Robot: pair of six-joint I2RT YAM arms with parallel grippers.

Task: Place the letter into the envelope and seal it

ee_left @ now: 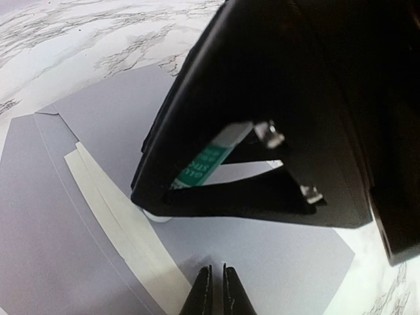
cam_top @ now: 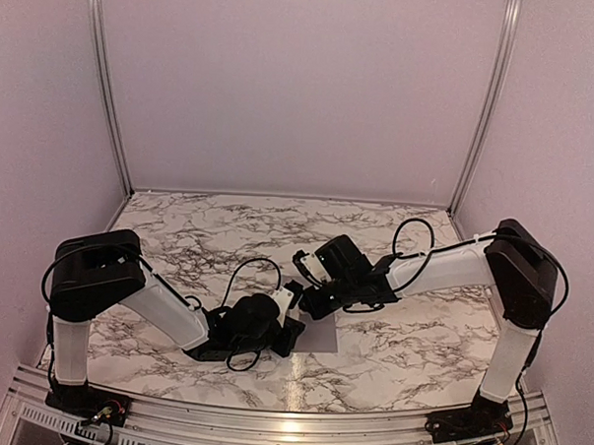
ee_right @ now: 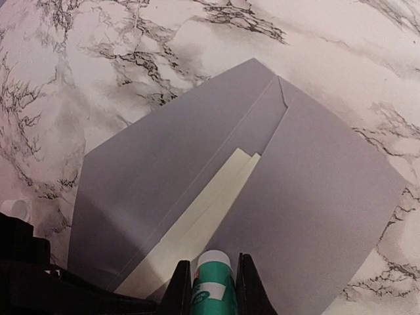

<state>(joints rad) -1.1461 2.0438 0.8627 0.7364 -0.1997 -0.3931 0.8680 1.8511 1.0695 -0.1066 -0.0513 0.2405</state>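
Observation:
The grey envelope (ee_right: 328,197) lies flat on the marble table with its flap open. A cream strip of the letter (ee_right: 210,203) shows at the envelope's mouth; the rest is hidden inside. My right gripper (ee_right: 213,262) is shut on a green-white tube (ee_right: 213,282), held tip-down just over the letter's edge. In the left wrist view the tube (ee_left: 203,161) shows between the right gripper's fingers (ee_left: 282,98). My left gripper (ee_left: 216,269) is shut, its tips down at the grey envelope (ee_left: 275,256) beside the letter (ee_left: 125,210). From above, both grippers (cam_top: 290,333) (cam_top: 308,300) crowd over the envelope (cam_top: 320,335).
A small white round object (ee_right: 14,209) lies on the marble left of the envelope. The left arm's black body (ee_right: 26,275) fills the right wrist view's lower left corner. The enclosure's walls and metal posts (cam_top: 111,86) ring the table.

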